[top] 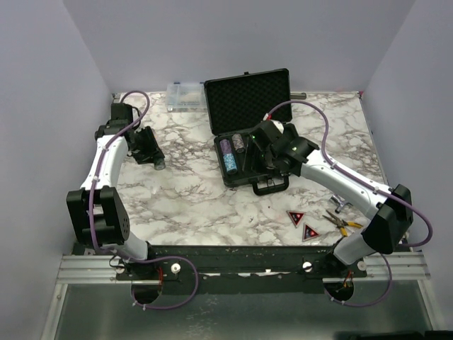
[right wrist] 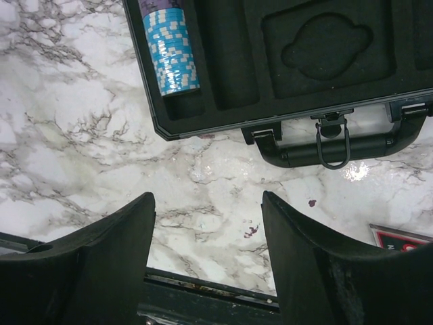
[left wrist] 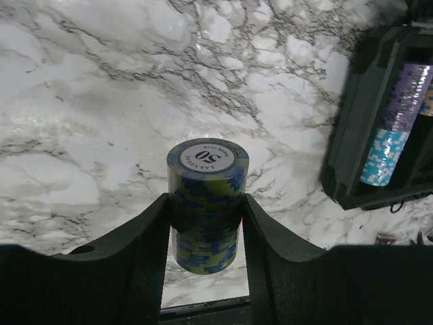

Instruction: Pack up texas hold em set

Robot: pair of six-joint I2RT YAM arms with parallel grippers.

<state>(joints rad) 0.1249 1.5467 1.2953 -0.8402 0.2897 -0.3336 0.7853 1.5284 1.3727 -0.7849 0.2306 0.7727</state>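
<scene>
The black briefcase [top: 249, 161] lies open mid-table, its foam-lined lid [top: 248, 99] raised behind. The left slot of its tray holds a purple chip stack [top: 226, 149] and a light blue stack [top: 231, 167]; a dark stack [top: 239, 144] sits beside them. My left gripper [left wrist: 206, 230] is shut on a blue-and-green chip stack [left wrist: 208, 196] marked 50, above the marble, left of the case [left wrist: 369, 135]. In the top view this gripper [top: 157, 163] is at the left. My right gripper [right wrist: 206, 237] is open and empty, over the case. Two red-black triangles [top: 295, 217] [top: 310, 231] lie front right.
A small clear organiser box [top: 185, 97] stands at the back, left of the lid. Pliers with yellow handles [top: 343, 223] lie near the right arm's base. A triangle's corner [right wrist: 399, 237] shows at the right edge of the right wrist view. Walls enclose the table on three sides.
</scene>
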